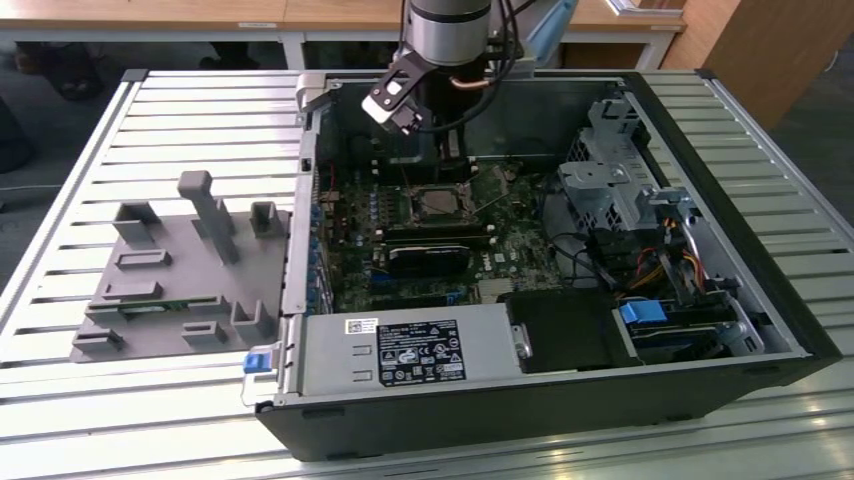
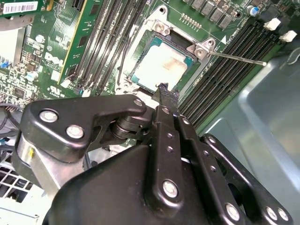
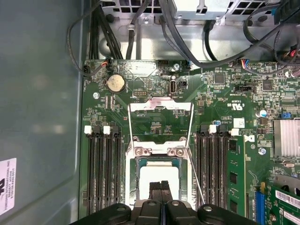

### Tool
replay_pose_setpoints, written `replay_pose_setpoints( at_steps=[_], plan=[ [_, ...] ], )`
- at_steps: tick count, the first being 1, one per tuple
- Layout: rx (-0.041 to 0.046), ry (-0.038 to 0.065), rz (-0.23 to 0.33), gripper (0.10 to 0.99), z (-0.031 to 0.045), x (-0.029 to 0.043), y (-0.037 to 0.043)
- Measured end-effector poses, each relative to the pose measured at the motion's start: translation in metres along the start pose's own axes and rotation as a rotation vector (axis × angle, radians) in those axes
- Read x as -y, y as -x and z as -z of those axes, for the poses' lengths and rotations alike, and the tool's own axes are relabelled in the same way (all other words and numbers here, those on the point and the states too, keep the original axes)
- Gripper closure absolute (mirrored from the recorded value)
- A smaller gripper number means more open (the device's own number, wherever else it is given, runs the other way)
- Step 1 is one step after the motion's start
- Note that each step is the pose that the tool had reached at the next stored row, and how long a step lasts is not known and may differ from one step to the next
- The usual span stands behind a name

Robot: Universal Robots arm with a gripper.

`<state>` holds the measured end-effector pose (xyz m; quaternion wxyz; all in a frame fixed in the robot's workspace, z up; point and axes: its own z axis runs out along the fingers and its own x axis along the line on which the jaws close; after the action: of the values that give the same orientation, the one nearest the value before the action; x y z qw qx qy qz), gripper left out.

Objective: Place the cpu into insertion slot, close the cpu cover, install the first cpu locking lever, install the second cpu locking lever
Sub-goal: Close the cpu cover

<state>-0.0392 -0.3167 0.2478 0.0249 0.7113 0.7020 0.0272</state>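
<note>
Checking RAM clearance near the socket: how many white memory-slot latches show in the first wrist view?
4. Two white latches on one side of the cpu, two on the other. The gripper may hide others.

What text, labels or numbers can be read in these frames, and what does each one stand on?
No text here can be quoted reliably.
Power supply label, exterior view: print too small to read.
Barcode sticker on a green circuit board, second wrist view: digits too small.
White sticker on the case wall, first wrist view: cut off, unreadable.
Motherboard white markings: too small.
</note>
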Motion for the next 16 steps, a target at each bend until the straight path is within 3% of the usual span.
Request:
replay_pose_setpoints(
  at_steps=[16],
  plan=[
    [0.0000,0.000,0.000,0.980,0.0151,-0.0011,-0.0001]
  ],
)
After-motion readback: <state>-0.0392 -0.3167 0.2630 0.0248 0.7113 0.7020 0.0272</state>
